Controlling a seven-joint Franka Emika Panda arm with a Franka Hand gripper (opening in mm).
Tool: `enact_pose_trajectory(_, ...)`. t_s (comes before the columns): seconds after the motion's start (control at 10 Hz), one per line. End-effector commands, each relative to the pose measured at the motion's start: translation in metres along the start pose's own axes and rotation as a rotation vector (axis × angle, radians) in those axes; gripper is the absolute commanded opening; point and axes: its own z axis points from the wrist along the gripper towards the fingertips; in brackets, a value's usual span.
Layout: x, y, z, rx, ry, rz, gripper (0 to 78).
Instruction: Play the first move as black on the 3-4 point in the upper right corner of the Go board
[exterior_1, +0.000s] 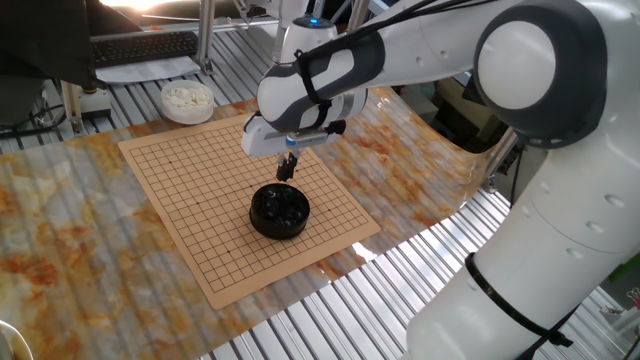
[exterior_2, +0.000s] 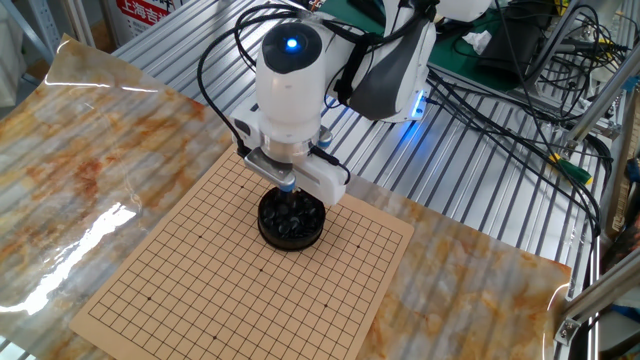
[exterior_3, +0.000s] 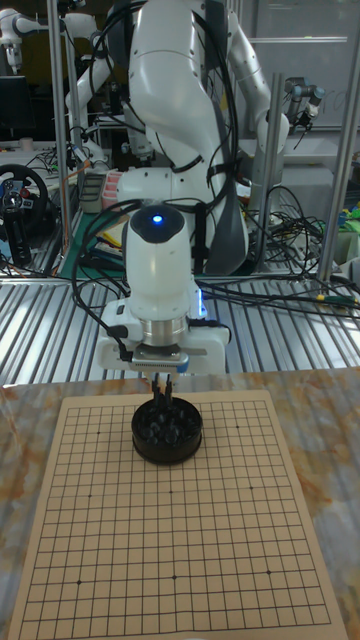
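Tall fixed view: narrow jaws of the gripper (exterior_3: 165, 384) above the bowl (exterior_3: 167, 434); any stone held is unclear. Stones likely light, hard, slippery; pinch across the edges.

A robotics lab: slatted metal bench (exterior_2: 470, 190), cables (exterior_2: 520, 120), spare robot arms (exterior_3: 290, 100).

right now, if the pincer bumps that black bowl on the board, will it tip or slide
Probably slide, not tip: the black bowl looks squat and wide, sitting flat on the board. The stones inside likely add weight, so a light nudge from the pincer may barely shift it. The smooth wood suggests little grip.
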Motion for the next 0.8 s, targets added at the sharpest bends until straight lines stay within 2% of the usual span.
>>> enact_pose_trajectory(0.1, 0.0005, 0.0007, 0.0026, 0.003, 0.004, 0.014, 1.4)
enact_pose_trajectory(0.8, -0.0024, 0.0042, 0.0096, 0.006, 0.003, 0.005, 1.4)
